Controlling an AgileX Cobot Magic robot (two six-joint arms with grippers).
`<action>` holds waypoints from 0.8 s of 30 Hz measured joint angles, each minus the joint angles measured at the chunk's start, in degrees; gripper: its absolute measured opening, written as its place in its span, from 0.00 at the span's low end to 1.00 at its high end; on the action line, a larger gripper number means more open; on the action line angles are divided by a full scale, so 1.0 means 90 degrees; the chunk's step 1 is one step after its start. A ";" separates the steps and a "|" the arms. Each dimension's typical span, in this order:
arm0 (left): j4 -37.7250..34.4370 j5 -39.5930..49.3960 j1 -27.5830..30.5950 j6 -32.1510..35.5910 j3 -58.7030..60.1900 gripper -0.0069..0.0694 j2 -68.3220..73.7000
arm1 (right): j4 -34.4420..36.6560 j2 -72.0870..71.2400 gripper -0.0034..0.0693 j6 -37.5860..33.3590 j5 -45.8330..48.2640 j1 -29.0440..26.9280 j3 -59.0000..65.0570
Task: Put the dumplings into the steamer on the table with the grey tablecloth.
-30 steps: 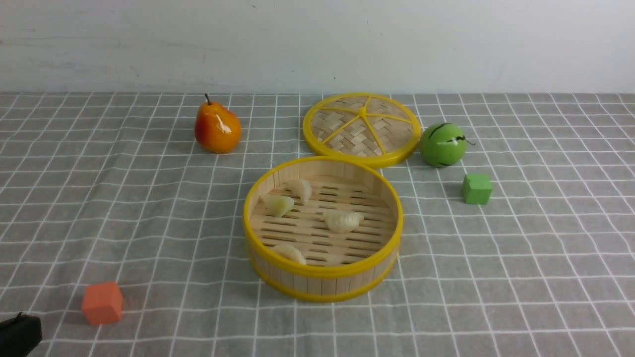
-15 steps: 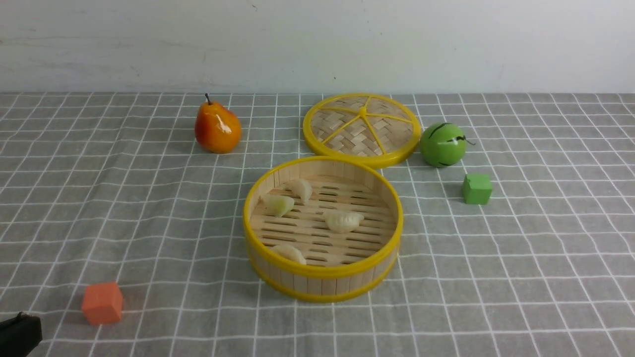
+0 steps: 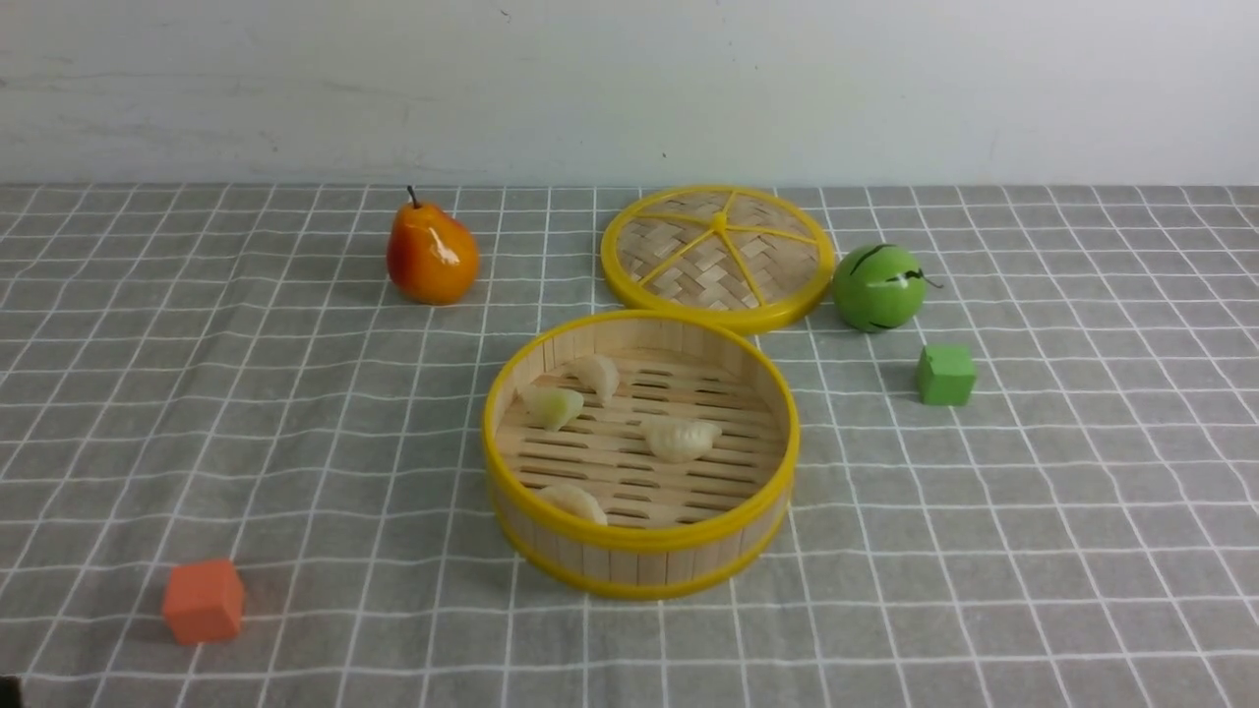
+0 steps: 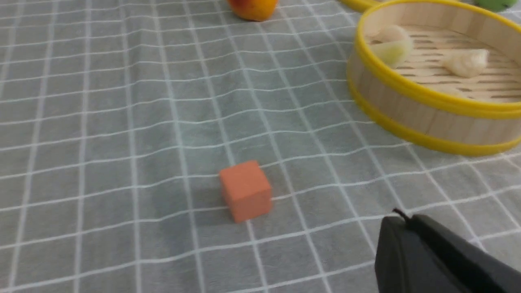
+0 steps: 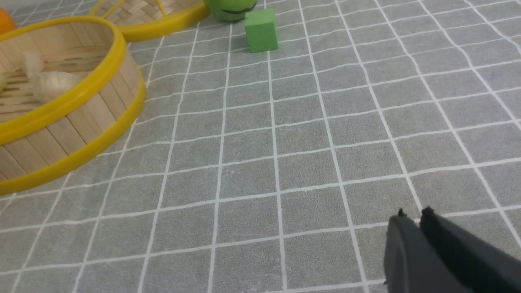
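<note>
The steamer [image 3: 639, 565] stands mid-table on the grey tablecloth [image 3: 984, 551]. Several dumplings lie on its slatted floor: a greenish one [image 3: 551, 405], one behind it [image 3: 598, 376], one in the middle [image 3: 681, 440] and one against the near wall [image 3: 572, 502]. The steamer also shows in the left wrist view [image 4: 427, 118] and the right wrist view [image 5: 69, 122]. My left gripper [image 4: 403, 216] is shut and empty, well above the cloth near the orange cube [image 4: 245, 196]. My right gripper [image 5: 413, 213] is shut and empty over bare cloth. Only a sliver of my left gripper shows in the front view.
The woven lid [image 3: 716, 258] lies flat behind the steamer. A pear [image 3: 430, 254] stands at back left, a green ball [image 3: 877, 286] and green cube [image 3: 945, 375] at back right. The orange cube [image 3: 203, 601] sits near the front left.
The left gripper's dark tip has drawn back almost out of the front view's lower left corner. Steamer, dumplings and other objects have not moved.
</note>
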 joint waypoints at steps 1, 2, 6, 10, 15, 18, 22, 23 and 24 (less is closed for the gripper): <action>-0.0101 -0.0084 0.0240 0.0087 0.0093 0.09 -0.0237 | 0.0000 0.0000 0.12 0.0000 0.0000 0.0000 0.0000; -0.0254 -0.0222 0.0481 0.0186 0.0198 0.08 -0.0486 | 0.0000 0.0000 0.12 0.0000 0.0000 0.0000 0.0000; -0.0927 -0.0857 0.1265 0.0514 0.0669 0.07 -0.0964 | 0.0000 0.0000 0.13 0.0000 0.0000 0.0000 0.0000; -0.1528 -0.1609 0.1992 0.0647 0.1446 0.07 -0.0973 | 0.0006 0.0000 0.13 0.0000 0.0000 0.0000 0.0000; -0.1827 -0.1529 0.2141 0.0893 0.1860 0.07 -0.0973 | 0.0018 0.0000 0.14 0.0000 0.0000 0.0000 0.0000; -0.1954 -0.1291 0.2155 0.1119 0.1880 0.07 -0.0973 | 0.0018 -0.0001 0.15 0.0000 0.0000 0.0000 0.0000; -0.2081 -0.1221 0.2155 0.1539 0.1888 0.07 -0.0973 | 0.0018 -0.0007 0.15 0.0006 0.0000 0.0000 0.0000; -0.2137 -0.1221 0.2155 0.1578 0.1888 0.07 -0.0973 | 0.0018 -0.0007 0.16 0.0006 0.0000 0.0000 0.0000; -0.2178 -0.1221 0.2155 0.1601 0.1888 0.07 -0.0973 | 0.0018 -0.0007 0.16 0.0006 0.0000 0.0000 0.0000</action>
